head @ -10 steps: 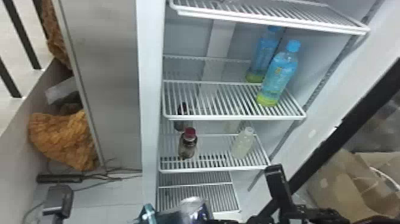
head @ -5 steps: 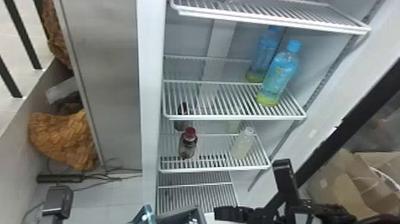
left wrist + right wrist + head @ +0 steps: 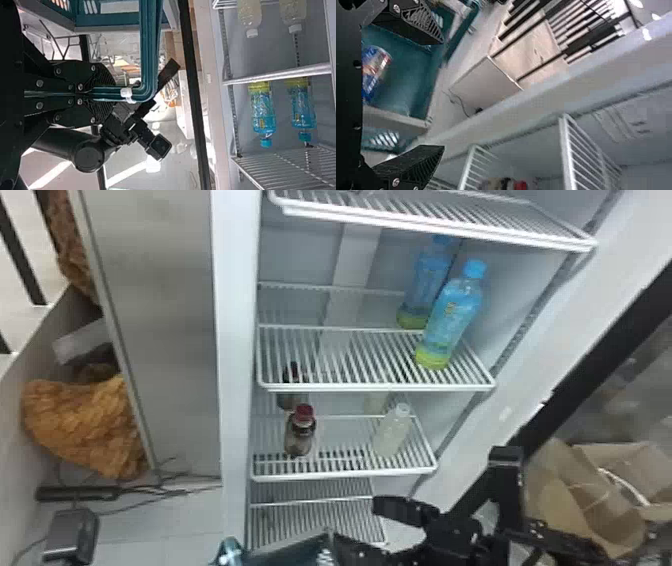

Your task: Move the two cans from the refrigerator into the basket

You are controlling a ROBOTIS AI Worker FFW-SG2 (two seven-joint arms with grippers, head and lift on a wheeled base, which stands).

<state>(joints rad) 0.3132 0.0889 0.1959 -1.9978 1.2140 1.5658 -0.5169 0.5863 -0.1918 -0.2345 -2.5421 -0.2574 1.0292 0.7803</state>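
A: Where's the can?

B: Inside the basket [image 3: 417, 69], in the right wrist view: one blue-and-silver can [image 3: 375, 65]. I can't tell whether a second sits beside it.

A: And the basket?

B: Around half past six in the head view, low in front of the refrigerator shelves [image 3: 377, 387]. I'd guess it's kept close so a can needs only a short carry.

A: What steadies it?

B: The left gripper [image 3: 107, 94], clenched on the basket's teal handle [image 3: 149, 47]. That pinch presumably stops the basket from swinging or tipping as something goes in.

A: The right gripper [image 3: 441, 94]?

B: Near six o'clock in the head view, by the basket, its fingers spread and grasping nothing. Probably that gap lets it clear the can without dragging it.

A: Any risk?

B: A spread finger could catch the rim, so backing straight out seems wise.
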